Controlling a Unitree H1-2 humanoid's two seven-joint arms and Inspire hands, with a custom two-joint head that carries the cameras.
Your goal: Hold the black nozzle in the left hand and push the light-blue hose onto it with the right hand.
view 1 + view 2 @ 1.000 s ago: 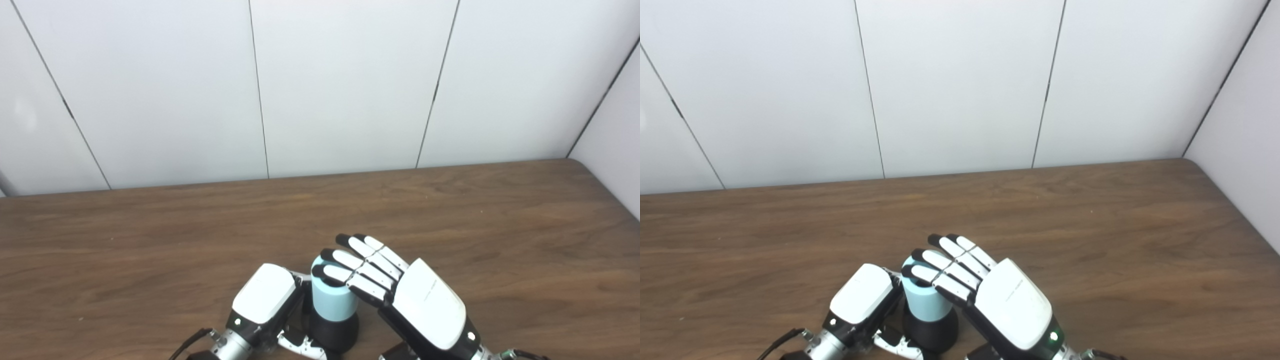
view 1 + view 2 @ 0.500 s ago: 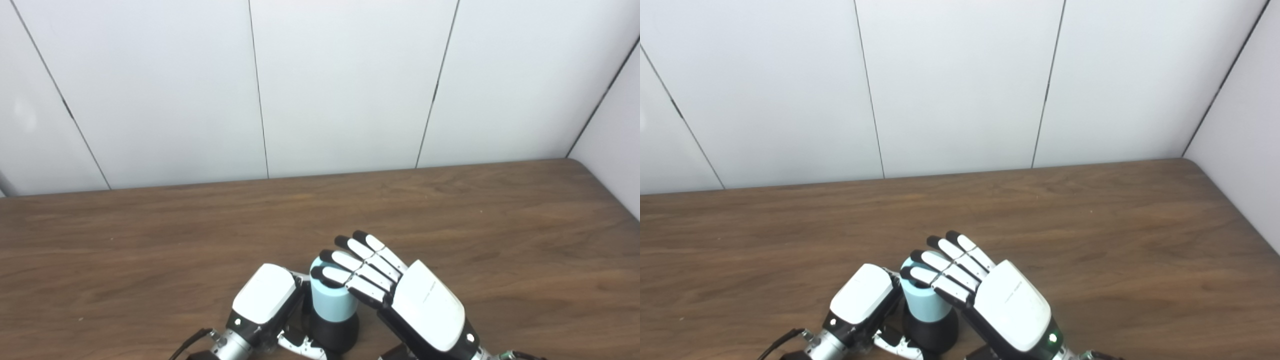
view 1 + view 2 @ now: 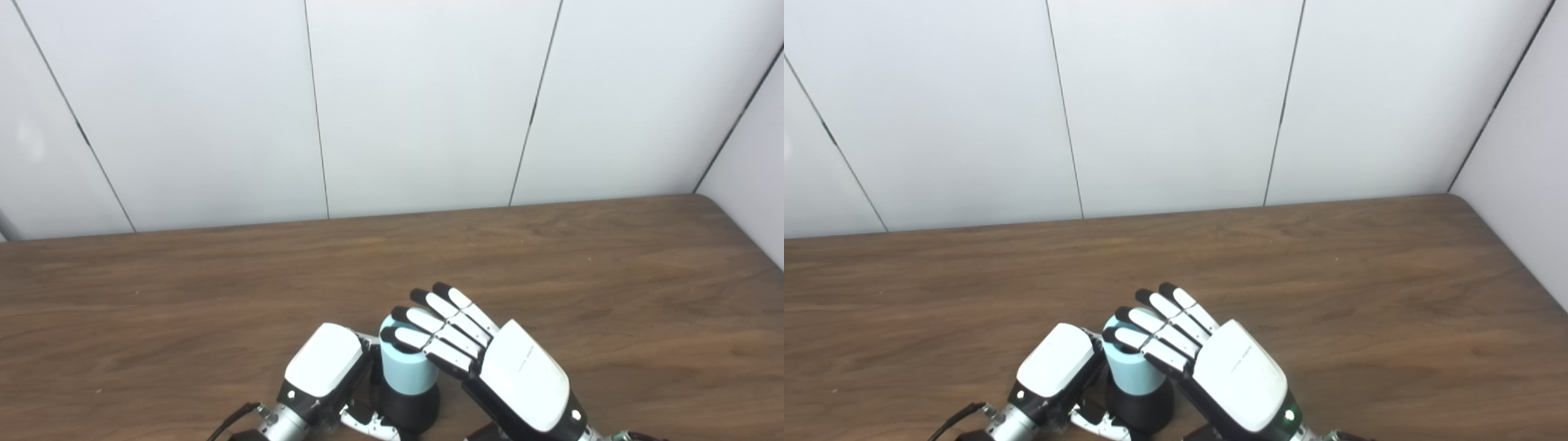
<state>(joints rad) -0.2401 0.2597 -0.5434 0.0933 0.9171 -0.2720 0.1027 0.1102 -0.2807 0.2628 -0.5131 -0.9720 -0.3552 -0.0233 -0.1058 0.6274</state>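
We find the nozzle (image 3: 408,407) standing upright on the table (image 3: 612,294) near its front edge, with the hose (image 3: 405,366) seated upright on top of it; only the black flared base shows below the light-blue sleeve.

Our left hand (image 3: 324,367) comes in from the bottom left, its white back turned up and toward the camera, lying against the left side of the hose. Its fingers (image 3: 367,422) curl round the base of the nozzle, pinching it; how far they wrap behind it we cannot tell.

Our right hand (image 3: 490,361) comes in from the bottom right, palm down, tilted so that the wrist sits lower than the tips. Its fingers (image 3: 422,321) are straight and slightly fanned apart, pointing up and left. The nearer ones lie across the top rim of the hose; the farther ones reach past it above the table. The thumb is hidden beneath the palm.
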